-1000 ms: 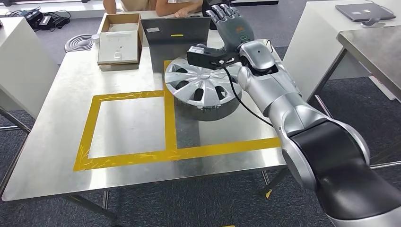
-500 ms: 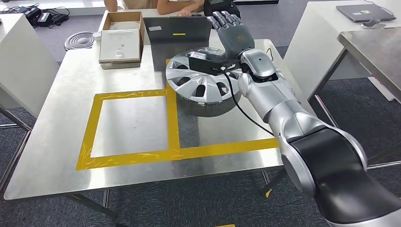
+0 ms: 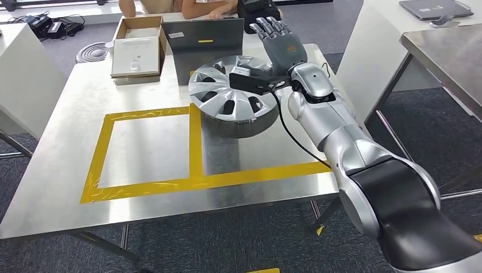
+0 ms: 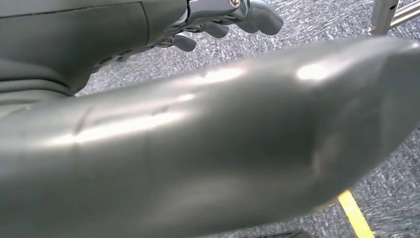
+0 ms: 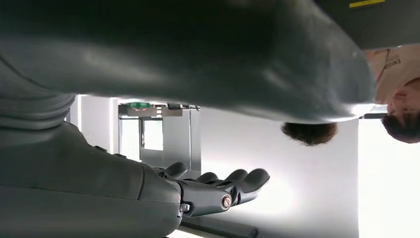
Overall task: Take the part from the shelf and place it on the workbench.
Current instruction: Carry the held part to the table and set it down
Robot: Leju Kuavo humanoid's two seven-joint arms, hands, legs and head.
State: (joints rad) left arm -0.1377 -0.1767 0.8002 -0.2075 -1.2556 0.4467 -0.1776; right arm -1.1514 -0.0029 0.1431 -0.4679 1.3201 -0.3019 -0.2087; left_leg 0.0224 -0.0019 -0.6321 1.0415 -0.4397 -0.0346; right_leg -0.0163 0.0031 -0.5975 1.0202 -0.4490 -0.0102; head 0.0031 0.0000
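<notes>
On the steel workbench (image 3: 142,187) lies the hubcap (image 3: 233,96); right hand (image 3: 281,45) just beyond, fingers (image 3: 267,25) spread, empty.

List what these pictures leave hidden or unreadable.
- Hubcap: far right rim hidden by the right hand and wrist camera, head view.
- Left hand: mostly hidden by its thumb; state unclear, left wrist view.
- Cardboard box: white sheet's print too small, head view.
</notes>
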